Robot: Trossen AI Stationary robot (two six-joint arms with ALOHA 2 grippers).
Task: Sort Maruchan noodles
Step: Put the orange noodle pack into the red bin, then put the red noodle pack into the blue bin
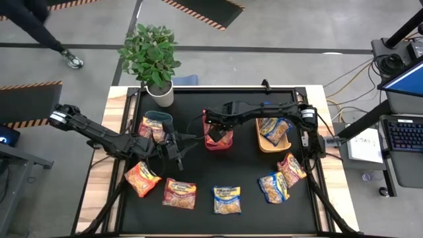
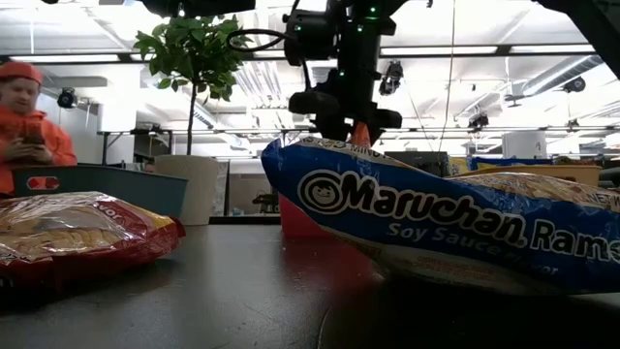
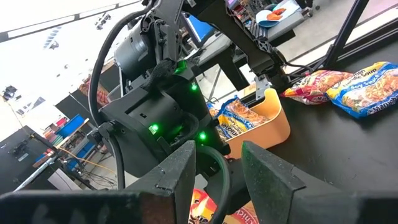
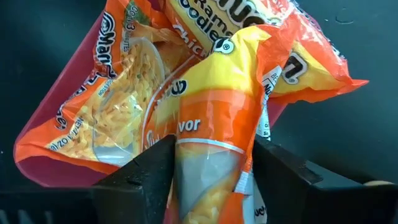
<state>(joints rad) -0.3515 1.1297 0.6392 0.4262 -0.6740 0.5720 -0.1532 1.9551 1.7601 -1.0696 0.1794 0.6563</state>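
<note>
On your left, the left gripper (image 1: 177, 147) hangs with its fingers parted and nothing between them, just beside the teal bin (image 1: 157, 125), which already holds a red-pink packet. It looks parked to stay out of the other arm's way. Two loose packets lie below it near the table's front edge: an orange packet and a red-pink one (image 1: 180, 192), with open black mat around them for a straight descent.

In the middle, your right gripper (image 1: 213, 134) is over the red bin (image 1: 219, 140), pinching an orange packet (image 4: 214, 143) by its folded edge so it dangles above another orange one already lying in the bin. I judge this is the drop step; the bin walls are close, so let go low. A blue packet (image 1: 226, 199) sits by the front edge.

To the right, the tan bin (image 1: 273, 134) holds a blue-and-yellow packet. Two more packets (image 1: 282, 178) lie overlapping near the right edge; that crowding may complicate a clean pick.
</note>
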